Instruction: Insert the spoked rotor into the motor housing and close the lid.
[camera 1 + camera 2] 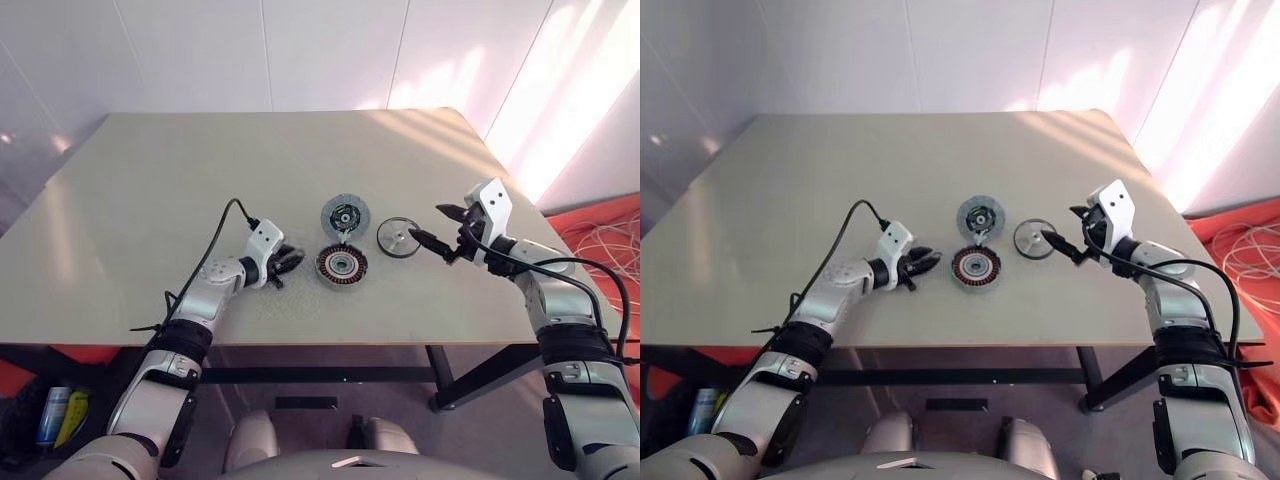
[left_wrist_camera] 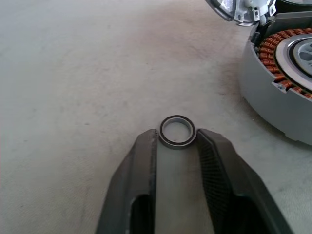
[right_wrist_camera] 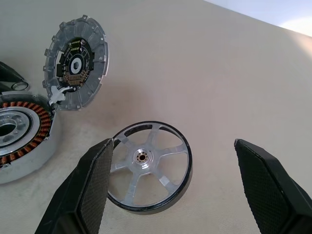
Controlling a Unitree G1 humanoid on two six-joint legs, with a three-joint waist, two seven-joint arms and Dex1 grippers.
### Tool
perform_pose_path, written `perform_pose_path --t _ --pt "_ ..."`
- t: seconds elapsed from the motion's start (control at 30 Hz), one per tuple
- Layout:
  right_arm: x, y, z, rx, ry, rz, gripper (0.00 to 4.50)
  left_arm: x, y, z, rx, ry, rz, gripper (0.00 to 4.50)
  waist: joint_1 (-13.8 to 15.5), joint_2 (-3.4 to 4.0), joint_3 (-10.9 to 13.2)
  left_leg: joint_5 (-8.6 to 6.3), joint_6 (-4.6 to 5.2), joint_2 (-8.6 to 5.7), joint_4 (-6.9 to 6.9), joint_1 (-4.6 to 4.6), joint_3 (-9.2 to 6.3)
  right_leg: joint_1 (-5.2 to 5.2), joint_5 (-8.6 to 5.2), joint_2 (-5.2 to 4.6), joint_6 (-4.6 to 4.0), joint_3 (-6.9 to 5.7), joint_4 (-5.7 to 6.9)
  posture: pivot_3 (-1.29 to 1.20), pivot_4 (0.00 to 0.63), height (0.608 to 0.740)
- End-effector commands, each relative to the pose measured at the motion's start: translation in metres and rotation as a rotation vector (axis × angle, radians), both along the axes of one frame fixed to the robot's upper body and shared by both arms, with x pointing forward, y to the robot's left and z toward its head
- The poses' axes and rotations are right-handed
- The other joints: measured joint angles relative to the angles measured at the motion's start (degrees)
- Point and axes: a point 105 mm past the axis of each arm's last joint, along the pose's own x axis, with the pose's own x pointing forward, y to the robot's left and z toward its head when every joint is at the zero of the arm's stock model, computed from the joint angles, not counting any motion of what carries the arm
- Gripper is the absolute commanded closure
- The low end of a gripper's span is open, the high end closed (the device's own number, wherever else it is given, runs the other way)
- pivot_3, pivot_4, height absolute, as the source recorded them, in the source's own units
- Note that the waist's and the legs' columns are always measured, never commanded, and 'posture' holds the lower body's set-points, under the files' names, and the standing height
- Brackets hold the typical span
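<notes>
The spoked rotor, a silver wheel with a dark rim, lies flat on the table to the right of the motor housing. Copper windings show inside the housing. Its round lid stands swung open behind it, with a circuit board on the inner face. My right gripper is open just right of the rotor, one finger near its rim. Left of the housing, my left gripper is low on the table, both fingertips against a small metal ring.
The beige table has wide bare room to the left and behind the parts. Its front edge runs close below both arms. A black cable trails from the left wrist. White cables and orange material lie on the floor at right.
</notes>
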Motion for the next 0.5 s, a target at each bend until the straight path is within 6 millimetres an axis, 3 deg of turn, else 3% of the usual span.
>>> perform_pose_path --t 0.03,0.27,0.37,0.5 --pt "0.004 -0.001 0.021 -0.005 -0.074 0.005 0.00 -0.008 0.006 -0.016 0.034 0.061 0.008 3.72 0.0 0.00 0.0 -0.02 0.04 -0.01 0.00 -0.01 0.01 0.00 0.00 -0.01 0.00 0.00 -0.01 0.00 0.000 0.740" --pt "0.002 -0.001 0.020 -0.004 -0.070 0.005 0.00 -0.005 0.011 -0.013 0.037 0.034 0.035 3.72 -0.1 0.01 0.0 -0.05 0.07 0.00 -0.01 0.00 0.04 -0.01 -0.01 -0.01 0.01 0.00 -0.04 0.00 0.000 0.740" --pt "0.002 -0.001 0.019 -0.003 -0.068 0.005 0.00 0.004 0.017 0.006 -0.071 -0.005 0.100 3.72 -0.2 0.01 0.0 -0.04 0.06 0.00 -0.01 0.00 0.05 -0.02 -0.02 0.00 0.02 0.00 -0.03 0.00 0.000 0.740" --pt "0.002 -0.002 0.017 -0.004 -0.065 0.003 0.00 0.015 0.043 0.033 -0.203 -0.066 0.218 3.72 -0.2 0.00 0.0 -0.03 0.04 0.02 -0.01 -0.09 0.05 -0.18 -0.01 0.02 0.01 0.00 0.00 0.00 0.000 0.740"
